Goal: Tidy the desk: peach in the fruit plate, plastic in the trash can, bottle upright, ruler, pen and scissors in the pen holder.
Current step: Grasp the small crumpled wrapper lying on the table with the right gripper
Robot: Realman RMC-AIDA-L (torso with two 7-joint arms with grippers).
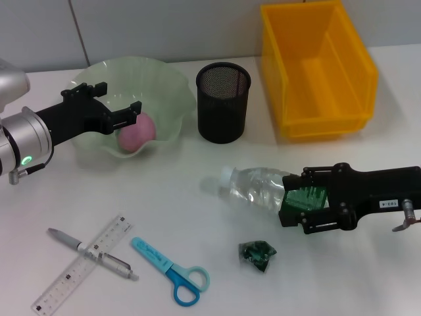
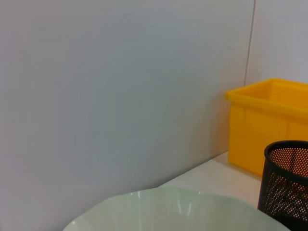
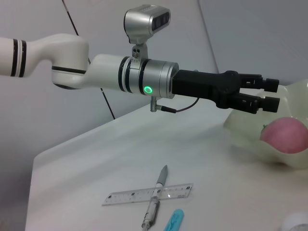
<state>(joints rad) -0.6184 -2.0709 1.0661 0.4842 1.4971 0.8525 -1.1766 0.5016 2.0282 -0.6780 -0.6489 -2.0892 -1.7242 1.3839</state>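
A pink peach [image 1: 137, 131] lies in the pale green fruit plate [image 1: 172, 85]. My left gripper [image 1: 108, 102] hovers over the plate beside the peach, open and empty; it also shows in the right wrist view [image 3: 267, 94]. A clear bottle [image 1: 253, 185] lies on its side at the right. My right gripper [image 1: 308, 201] has a finger on each side of its green-labelled end and is not closed on it. Crumpled green plastic [image 1: 256, 255] lies in front of the bottle. The ruler [image 1: 82, 273], pen [image 1: 92, 253] and blue scissors [image 1: 174, 271] lie at the front left.
A black mesh pen holder [image 1: 223, 102] stands right of the plate. A yellow bin [image 1: 319, 66] stands at the back right. The pen lies across the ruler. A grey wall runs behind the table.
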